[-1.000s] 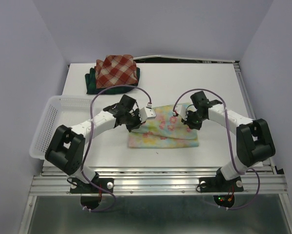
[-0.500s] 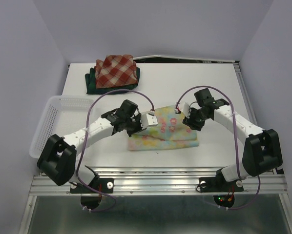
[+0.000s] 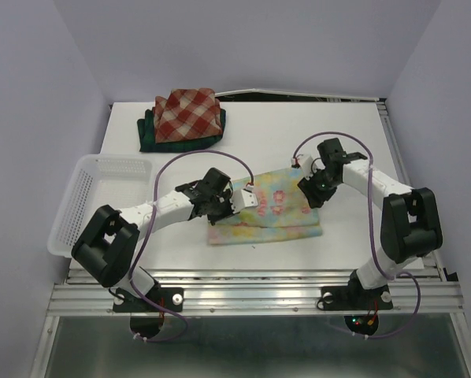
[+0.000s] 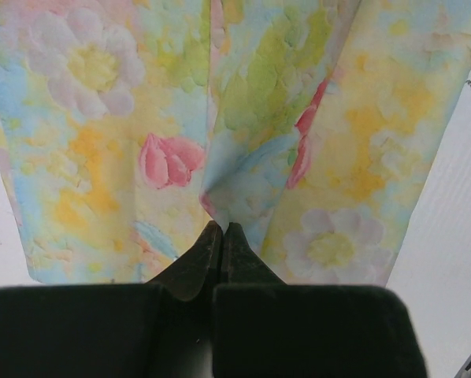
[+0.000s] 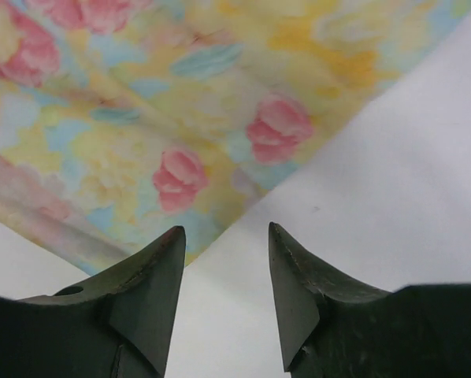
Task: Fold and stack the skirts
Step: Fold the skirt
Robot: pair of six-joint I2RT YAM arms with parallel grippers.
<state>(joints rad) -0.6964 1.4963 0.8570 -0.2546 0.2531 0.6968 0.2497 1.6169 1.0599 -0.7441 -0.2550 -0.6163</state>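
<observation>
No readable text, label, brand, number or sign shows in any view

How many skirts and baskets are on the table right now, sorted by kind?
Skirts: 3 (green plaid skirt, red plaid skirt on top of it, flowered skirt)
Baskets: 1 (white basket)
Total: 4

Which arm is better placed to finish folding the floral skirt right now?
Left. The left gripper is shut on a pinch of the floral skirt, while the right gripper hangs open above the skirt's edge, holding nothing.
</observation>
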